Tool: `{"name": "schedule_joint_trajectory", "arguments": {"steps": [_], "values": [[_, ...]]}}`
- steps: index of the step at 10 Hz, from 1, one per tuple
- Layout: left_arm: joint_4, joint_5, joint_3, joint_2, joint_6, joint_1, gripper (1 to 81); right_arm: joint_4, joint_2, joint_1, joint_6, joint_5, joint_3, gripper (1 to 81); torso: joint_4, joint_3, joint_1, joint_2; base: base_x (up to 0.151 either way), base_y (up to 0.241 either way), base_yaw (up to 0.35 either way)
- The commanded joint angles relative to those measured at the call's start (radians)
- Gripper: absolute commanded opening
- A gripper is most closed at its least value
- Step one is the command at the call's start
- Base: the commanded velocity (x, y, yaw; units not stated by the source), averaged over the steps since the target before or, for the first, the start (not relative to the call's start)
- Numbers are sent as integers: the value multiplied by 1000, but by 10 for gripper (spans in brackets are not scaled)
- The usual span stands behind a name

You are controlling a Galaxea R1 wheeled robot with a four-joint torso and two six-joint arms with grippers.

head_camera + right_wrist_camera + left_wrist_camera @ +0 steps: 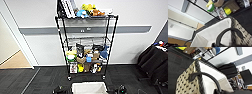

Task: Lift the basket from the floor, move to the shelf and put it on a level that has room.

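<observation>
At the wire rack (86, 45), I'm carrying the basket (89, 88) btwn both arms, level for shelving; gripper states: both nearly closed, gripping the handles.

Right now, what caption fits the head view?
Cloth-lined basket in front of a cluttered black wire rack on dark carpet.

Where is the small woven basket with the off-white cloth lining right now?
In the head view the small woven basket with off-white cloth lining sits low and central, directly in front of the tall black wire rack, above the dark grey carpet floor.
</observation>
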Motion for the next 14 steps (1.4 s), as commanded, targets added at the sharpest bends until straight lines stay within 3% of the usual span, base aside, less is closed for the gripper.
{"name": "schedule_joint_trajectory", "arguments": {"steps": [1,5,6,7,8,9,10,12,14], "values": [[-2,18,55,-32,-3,-122,10,-1,-7,124,6,-3,39,10,0,68,0,0,0,0,0],[-2,24,64,-35,-1,-122,10,0,-8,124,8,-3,39,10,0,138,0,1,0,0,0],[-2,24,67,-37,0,-124,10,2,-8,124,8,-3,38,10,0,102,-1,0,0,0,0],[-2,22,75,-40,0,-123,10,2,-8,124,8,-3,36,10,0,117,-2,0,0,0,0],[-1,18,85,-45,0,-127,10,0,-8,124,8,-3,36,10,-49,124,-2,0,0,0,0],[-1,16,93,-48,0,-127,10,0,-8,124,8,-3,38,10,-69,149,-3,0,0,0,0],[-1,15,93,-49,0,-127,10,-3,-10,124,6,-3,39,10,-12,126,-3,0,0,0,0],[-1,13,96,-51,0,-129,10,-7,-8,130,6,-4,42,10,-50,132,-3,0,0,0,0],[-2,10,113,-63,0,-136,10,-9,-7,150,6,-4,50,10,-54,132,-3,0,0,0,0]]}}
